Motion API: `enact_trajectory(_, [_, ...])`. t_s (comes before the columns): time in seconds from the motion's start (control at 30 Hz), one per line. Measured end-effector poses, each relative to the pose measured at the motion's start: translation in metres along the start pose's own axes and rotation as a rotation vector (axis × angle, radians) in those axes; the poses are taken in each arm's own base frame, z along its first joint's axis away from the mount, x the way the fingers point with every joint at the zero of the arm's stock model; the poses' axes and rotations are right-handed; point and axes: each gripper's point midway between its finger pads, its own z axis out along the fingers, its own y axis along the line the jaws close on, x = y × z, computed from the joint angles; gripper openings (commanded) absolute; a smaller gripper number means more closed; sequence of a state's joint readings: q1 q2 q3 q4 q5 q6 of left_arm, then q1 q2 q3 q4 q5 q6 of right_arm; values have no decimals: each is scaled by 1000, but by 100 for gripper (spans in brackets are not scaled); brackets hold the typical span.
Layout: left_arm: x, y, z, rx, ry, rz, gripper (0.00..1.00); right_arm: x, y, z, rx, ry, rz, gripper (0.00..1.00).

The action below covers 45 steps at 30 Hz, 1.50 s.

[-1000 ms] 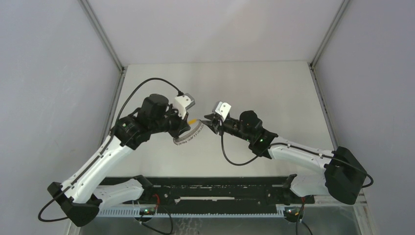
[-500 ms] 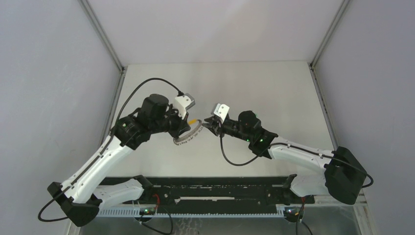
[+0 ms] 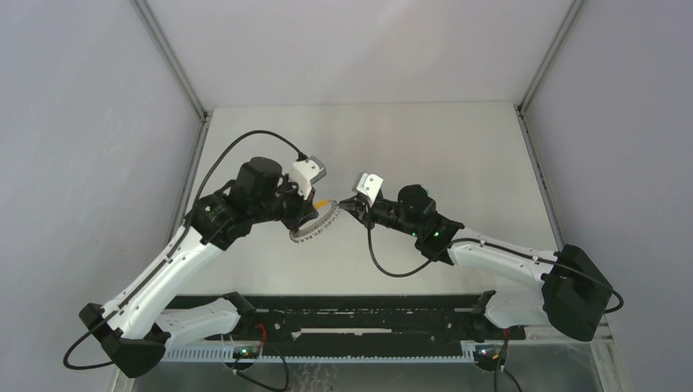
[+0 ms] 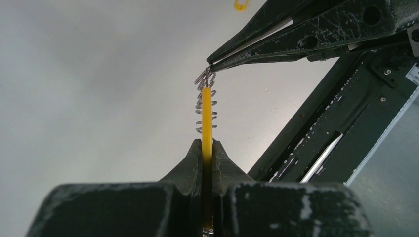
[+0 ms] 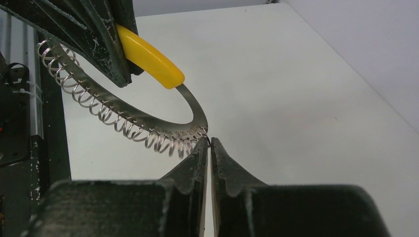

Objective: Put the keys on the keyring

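The keyring (image 5: 190, 106) is a grey metal band with a yellow section (image 5: 148, 61) and a row of small wire loops (image 5: 106, 112) along its outer rim. It hangs in the air between the arms (image 3: 317, 220). My left gripper (image 4: 207, 143) is shut on the yellow section (image 4: 206, 111), edge-on in the left wrist view. My right gripper (image 5: 208, 141) has its tips pinched on the end wire loop of the keyring (image 4: 207, 79). A small yellow-orange piece (image 4: 240, 5) lies on the table beyond; I cannot tell whether it is one of the keys.
The white table (image 3: 458, 155) runs back to grey walls on three sides. A black rail (image 3: 368, 306) with both arm bases lines the near edge, and it shows at the right of the left wrist view (image 4: 346, 123).
My right gripper has crept left to the keyring's end and closed its jaws there. The left arm and the ring have stayed still.
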<state>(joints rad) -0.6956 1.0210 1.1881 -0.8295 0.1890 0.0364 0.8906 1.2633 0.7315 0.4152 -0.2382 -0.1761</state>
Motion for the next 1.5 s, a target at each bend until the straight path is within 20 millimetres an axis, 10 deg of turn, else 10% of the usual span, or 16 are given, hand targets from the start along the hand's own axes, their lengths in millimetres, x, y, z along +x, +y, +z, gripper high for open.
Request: enact_trajectory(1.5, [-29, -21, -2, 357, -431, -336, 1, -54, -4, -51, -50, -308, -49, 0])
